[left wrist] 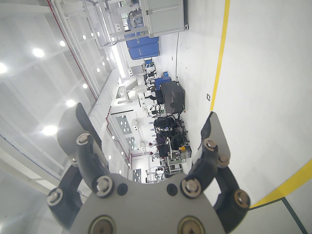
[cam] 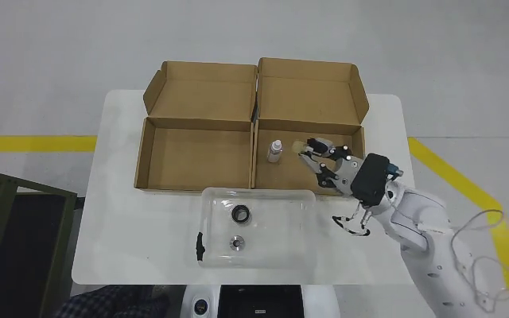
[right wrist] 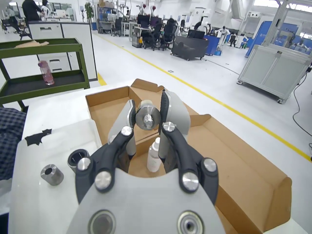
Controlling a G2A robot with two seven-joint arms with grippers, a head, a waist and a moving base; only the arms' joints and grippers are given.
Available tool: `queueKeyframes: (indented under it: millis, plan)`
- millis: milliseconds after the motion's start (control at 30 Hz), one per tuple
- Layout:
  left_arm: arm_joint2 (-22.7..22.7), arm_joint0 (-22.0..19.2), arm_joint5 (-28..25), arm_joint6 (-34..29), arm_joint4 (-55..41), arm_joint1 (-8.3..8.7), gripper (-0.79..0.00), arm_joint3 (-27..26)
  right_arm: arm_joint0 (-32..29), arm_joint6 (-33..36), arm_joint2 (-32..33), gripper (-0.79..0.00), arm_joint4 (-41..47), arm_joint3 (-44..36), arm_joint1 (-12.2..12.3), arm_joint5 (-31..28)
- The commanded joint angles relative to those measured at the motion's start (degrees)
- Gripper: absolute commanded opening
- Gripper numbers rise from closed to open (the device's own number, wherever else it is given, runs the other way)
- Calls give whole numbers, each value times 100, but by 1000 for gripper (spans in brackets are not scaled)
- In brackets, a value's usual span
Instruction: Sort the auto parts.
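My right gripper (right wrist: 147, 116) is shut on a round metal part with a cream end (right wrist: 148, 118), held above the right cardboard box (cam: 350, 178); the gripper (cam: 312, 155) hangs over that box's right half. A small white bottle (cam: 274, 150) stands inside the same box, also visible as the white bottle (right wrist: 154, 157). In the clear plastic tray (cam: 298, 242) lie a dark ring-shaped part (cam: 242, 214) and a grey metal cylinder (cam: 236, 243). The cylinder (right wrist: 52, 174) and ring part (right wrist: 77, 159) sit beside each other. My left gripper (left wrist: 146, 122) is open, pointing away from the table with nothing in it.
An empty left cardboard box (cam: 199, 157) adjoins the right one, both lids folded back. Black tape (cam: 199, 246) marks the tray's left rim. A green cart (right wrist: 43, 74) stands to the left of the table. Checked cloth (right wrist: 9, 144) lies at the table's near edge.
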Motion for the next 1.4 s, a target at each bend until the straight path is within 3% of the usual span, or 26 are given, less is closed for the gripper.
queueKeyframes:
  millis: [0,400,867,1233,1367]
  plan:
    - [0,0,0,0,0,0,0,0,53,250,13,-785,-26,71,11,-109]
    - [0,0,0,0,0,0,0,0,720,1442,-270,-785,-61,1011,5,-353]
    - [0,0,0,0,0,0,0,0,1815,2513,-1189,-785,-584,2153,-116,-561]
    - [0,0,0,0,0,0,0,0,2373,2809,-1774,-785,-588,2796,-261,-527]
    - [0,0,0,0,0,0,0,0,2486,2824,-1901,-717,-593,2963,-301,-488]
